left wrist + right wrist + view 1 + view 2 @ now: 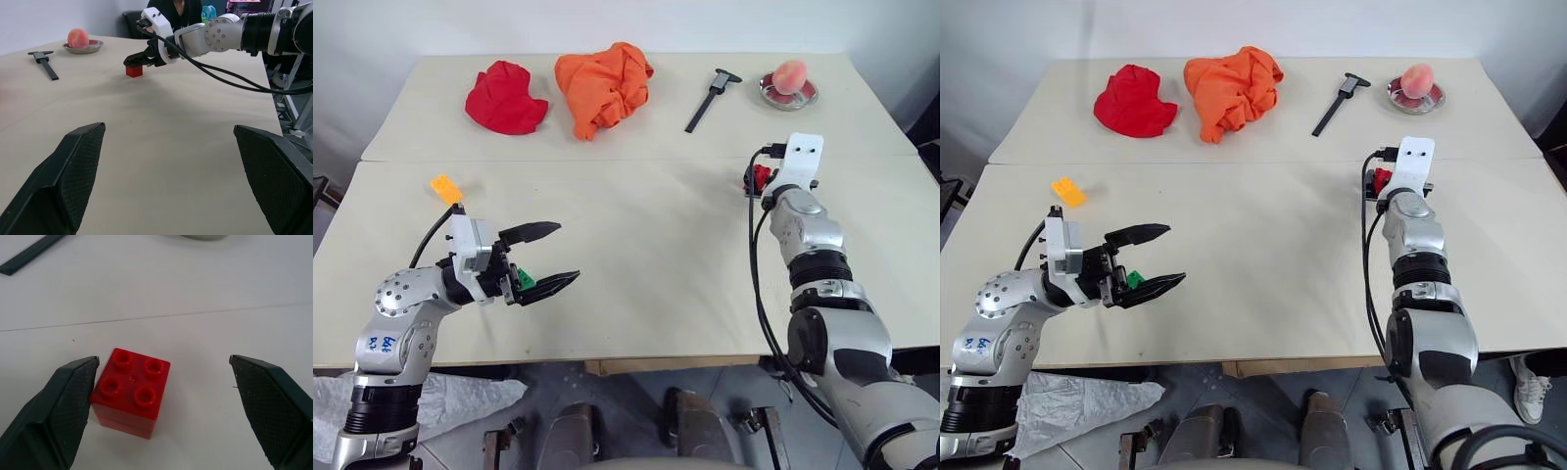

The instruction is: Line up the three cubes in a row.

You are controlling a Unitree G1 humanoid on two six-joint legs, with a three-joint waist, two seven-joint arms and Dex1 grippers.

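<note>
Right arm stretched forward, right gripper [161, 396] level over the counter [646, 245], jaws released either side of the red cube [131, 392]; one finger [58, 406] just beside or touching it, the other well apart. Left arm bent, left gripper [540, 257] level, pointing toward 3 o'clock, jaws released, holding nothing.

Cubes, three: red at 2 o'clock, green [525, 279] at 8 o'clock beneath the left jaws, yellow [446, 188] at 9 o'clock. Blue handwriting on the left forearm, unreadable. Two cloths at 11 o'clock.
</note>
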